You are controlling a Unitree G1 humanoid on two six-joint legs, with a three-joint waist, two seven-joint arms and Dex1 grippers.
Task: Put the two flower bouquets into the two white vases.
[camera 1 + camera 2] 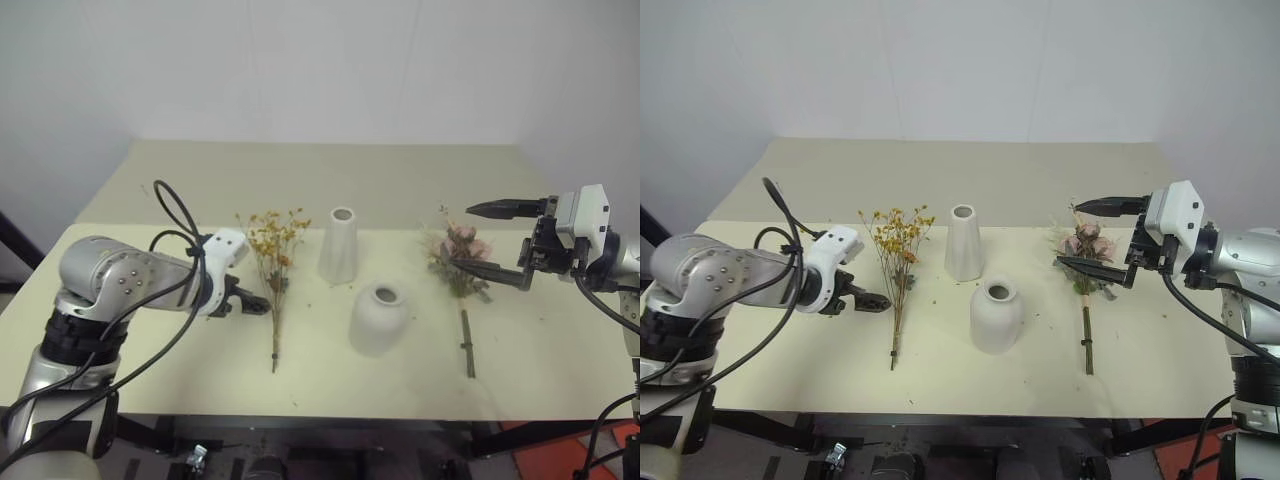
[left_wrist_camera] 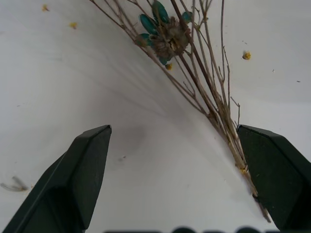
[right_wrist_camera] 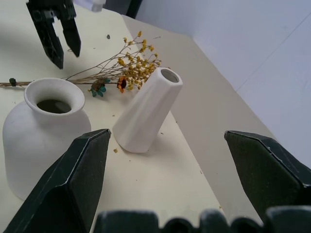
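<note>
A thin yellow dried bouquet (image 1: 273, 262) and a pink rose bouquet (image 1: 459, 262) are lying flat on the table, flanking the tall cone vase (image 1: 339, 245) and squat round vase (image 1: 379, 317), both standing upright mid-table.

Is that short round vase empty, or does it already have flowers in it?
Empty. The squat vase stands upright with a bare mouth; both bouquets lie on the table.

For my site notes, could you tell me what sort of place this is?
Probably a robot test room, not a home: a bare cream table against a plain white wall, set only with two white vases and two bouquets.
</note>
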